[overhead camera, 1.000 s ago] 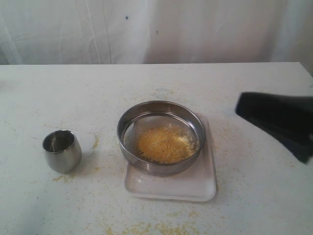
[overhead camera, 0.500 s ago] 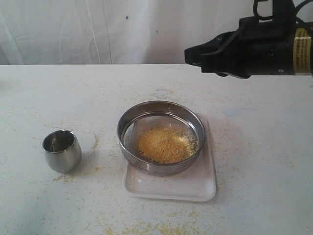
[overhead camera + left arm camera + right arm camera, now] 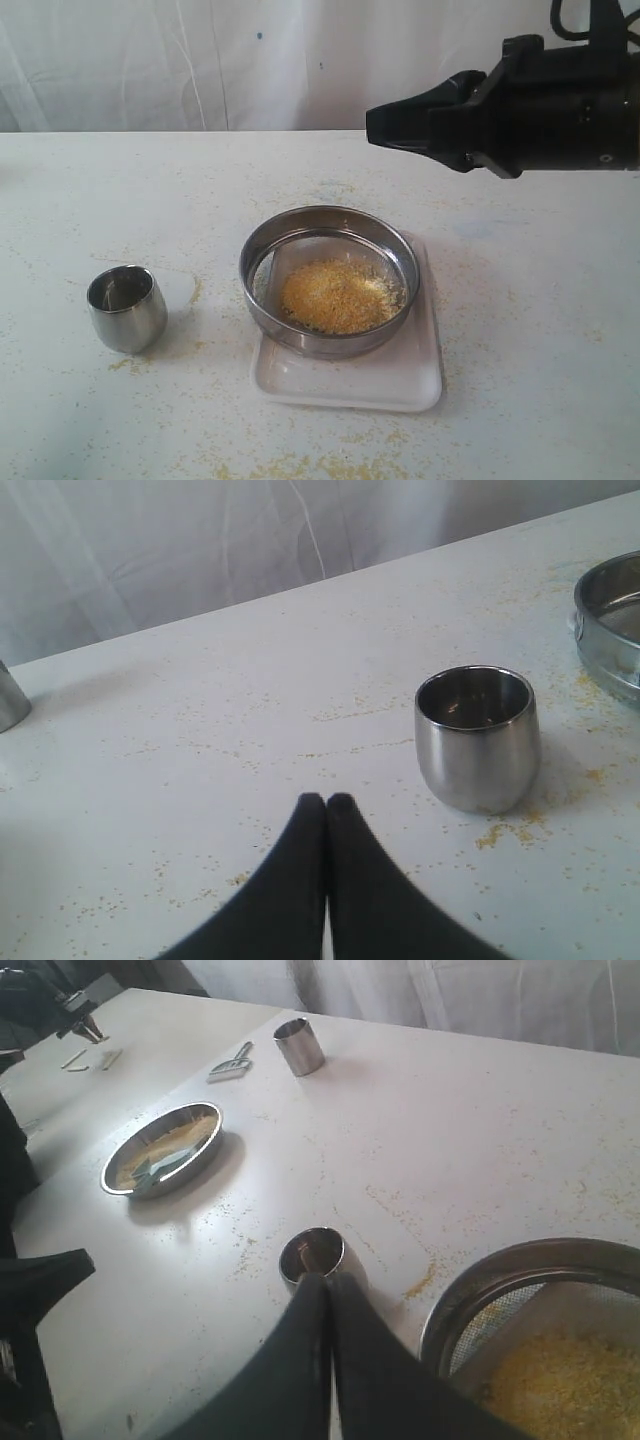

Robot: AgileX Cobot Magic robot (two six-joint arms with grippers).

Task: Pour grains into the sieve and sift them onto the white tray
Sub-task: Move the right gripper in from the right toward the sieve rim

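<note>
The steel sieve [image 3: 330, 345] sits on the white tray [image 3: 400, 378] at the table's middle, with a heap of yellow grains [image 3: 338, 295] on its mesh. My right gripper [image 3: 372, 125] hovers shut and empty, high above the table behind the sieve. In the right wrist view its tips [image 3: 328, 1280] are pressed together over the small steel cup [image 3: 312, 1253], beside the sieve [image 3: 520, 1265] and grains [image 3: 565, 1390]. My left gripper [image 3: 327, 802] is shut and empty, low over the table a short way from the empty cup [image 3: 478, 738]. It does not show in the exterior view.
The rounded steel cup [image 3: 127, 308] stands upright left of the tray. Spilled grains speckle the table, thickest near the front edge [image 3: 320, 465]. Further off are a shallow steel pan [image 3: 163, 1147], a scoop [image 3: 232, 1065] and a steel cylinder [image 3: 298, 1046].
My right arm moved left from the right edge to behind the sieve, staying high. Sieve, tray and cup stayed put.
</note>
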